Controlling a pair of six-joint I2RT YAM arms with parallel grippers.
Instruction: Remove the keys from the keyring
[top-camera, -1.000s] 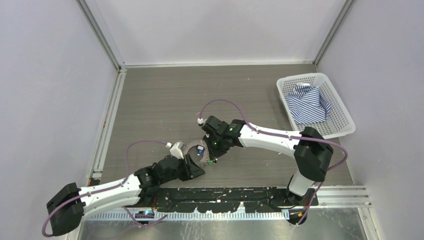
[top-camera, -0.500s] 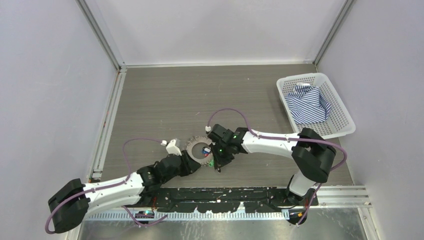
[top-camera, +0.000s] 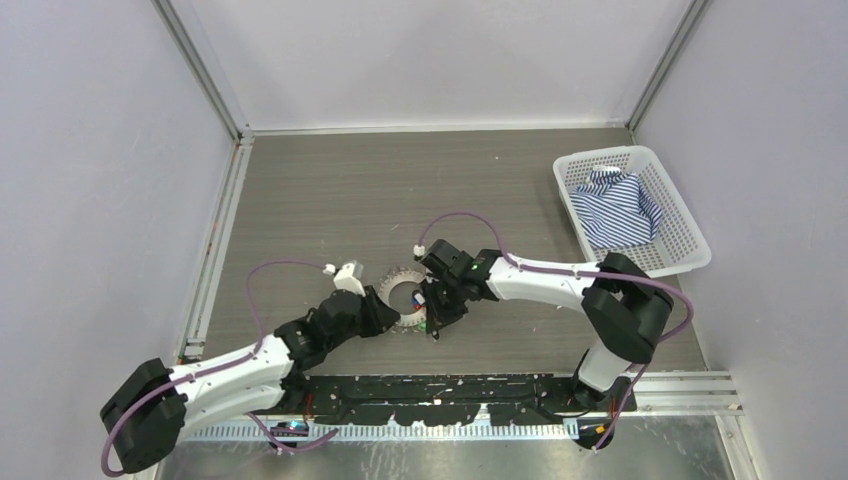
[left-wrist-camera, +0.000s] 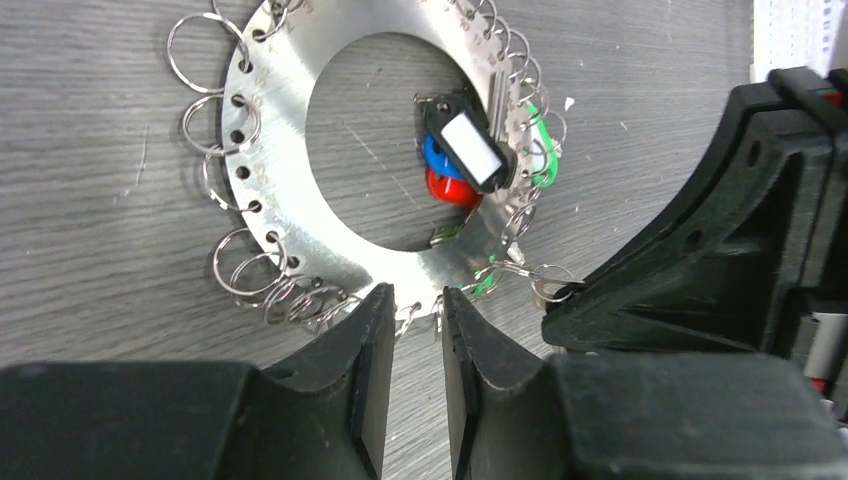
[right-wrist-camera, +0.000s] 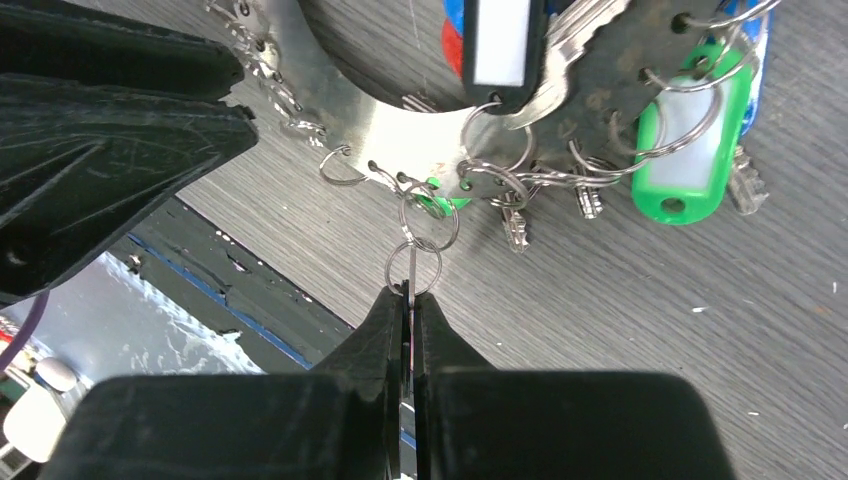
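Note:
The keyring (top-camera: 398, 277) is a flat silver disc with a wide hole, and small split rings hang along its rim (left-wrist-camera: 270, 150). Keys cluster on its right side: a black tag with a white label (left-wrist-camera: 470, 145), blue (left-wrist-camera: 432, 158) and red (left-wrist-camera: 450, 188) heads, and a green tag (right-wrist-camera: 690, 140). My left gripper (left-wrist-camera: 417, 305) stands narrowly open at the ring's near edge, with table showing in the gap. My right gripper (right-wrist-camera: 410, 295) is shut on a thin key seen edge-on. A small split ring (right-wrist-camera: 412, 268) chains that key to the disc (right-wrist-camera: 350, 80).
A white basket (top-camera: 690, 255) holding striped cloth (top-camera: 620, 205) stands at the back right. A black strip (top-camera: 450, 390) runs along the table's near edge, just on the near side of both grippers. Walls close in both sides.
My left gripper has advanced up to the ring's near edge and its jaws have narrowed. My right gripper has dropped toward the near edge with the key, staying shut.

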